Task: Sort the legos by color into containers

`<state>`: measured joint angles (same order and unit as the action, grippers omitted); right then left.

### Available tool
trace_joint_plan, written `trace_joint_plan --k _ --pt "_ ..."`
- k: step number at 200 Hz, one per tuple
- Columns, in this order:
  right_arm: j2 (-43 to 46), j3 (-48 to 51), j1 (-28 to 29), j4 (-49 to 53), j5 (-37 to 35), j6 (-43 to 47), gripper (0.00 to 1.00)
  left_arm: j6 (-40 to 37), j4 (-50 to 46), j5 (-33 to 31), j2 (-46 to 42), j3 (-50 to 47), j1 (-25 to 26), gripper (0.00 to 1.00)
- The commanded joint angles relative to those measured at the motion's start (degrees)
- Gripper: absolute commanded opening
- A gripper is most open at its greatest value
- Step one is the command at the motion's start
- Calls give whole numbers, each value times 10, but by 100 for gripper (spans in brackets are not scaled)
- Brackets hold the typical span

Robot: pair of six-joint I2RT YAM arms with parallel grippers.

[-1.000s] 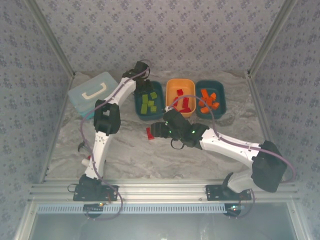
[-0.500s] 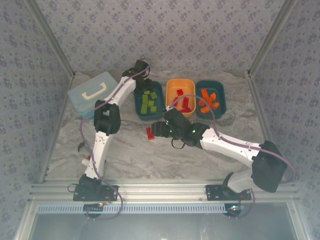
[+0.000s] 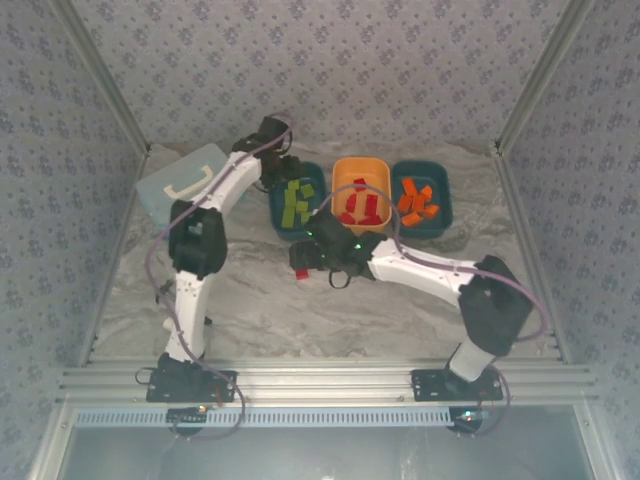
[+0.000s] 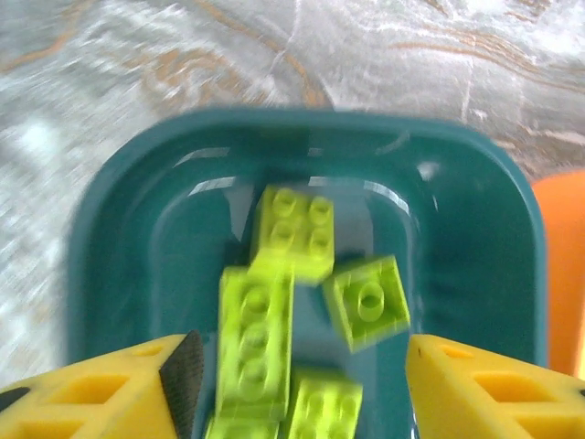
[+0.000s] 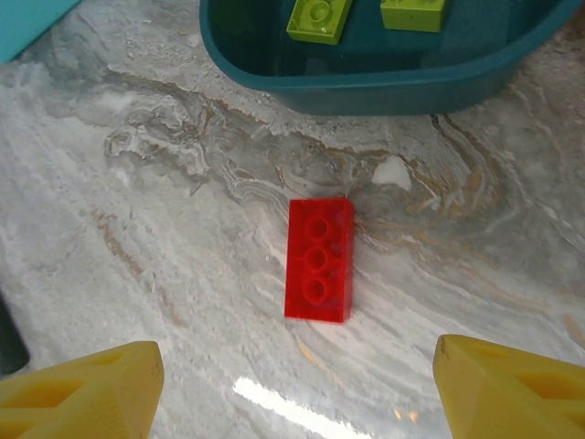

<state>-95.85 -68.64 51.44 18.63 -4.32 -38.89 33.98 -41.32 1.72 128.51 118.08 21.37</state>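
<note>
**One red brick loose on the table, both grippers spread**

The light blue case [image 3: 160, 190] sits in the far left corner of the table [image 3: 250, 310], its right end hidden behind the left arm [image 3: 215, 195]. The left gripper [image 4: 302, 384] hangs over the left teal tub [image 3: 274, 218], the first of three tubs in a row along the far edge. Its yellow fingers [image 4: 101, 393] stand apart with nothing between them, only their tips entering the wrist view. Below them lie lime bricks [image 4: 294, 230], some overlapping, the nearest cut off at the bottom edge; the view is smeared.

Just before that tub's near wall a single red brick [image 5: 318, 260] lies flat on the table, clear of the tub, three studs showing. The right gripper [image 5: 297, 384] hovers above it, jaws wide, touching nothing. From the top camera only a sliver of red shows beside it.

The orange tub [image 3: 345, 172] holds red bricks [image 3: 365, 210], crossed by a thin cable. The right teal tub [image 3: 446, 205] holds orange bricks [image 3: 415, 203], too small to count.
</note>
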Motion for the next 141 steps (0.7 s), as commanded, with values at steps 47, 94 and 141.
trace_joint_plan --k 47,94,141 --pt "-171 -166 10 143 -32 48 73 123 155 55 -489 -473 -27 77" --pt "-247 -234 33 206 -80 42 72 125 117 144 -762 -657 -32 85" --pt "-282 -253 36 214 -84 32 68 169 94 252 -955 -758 -32 86"
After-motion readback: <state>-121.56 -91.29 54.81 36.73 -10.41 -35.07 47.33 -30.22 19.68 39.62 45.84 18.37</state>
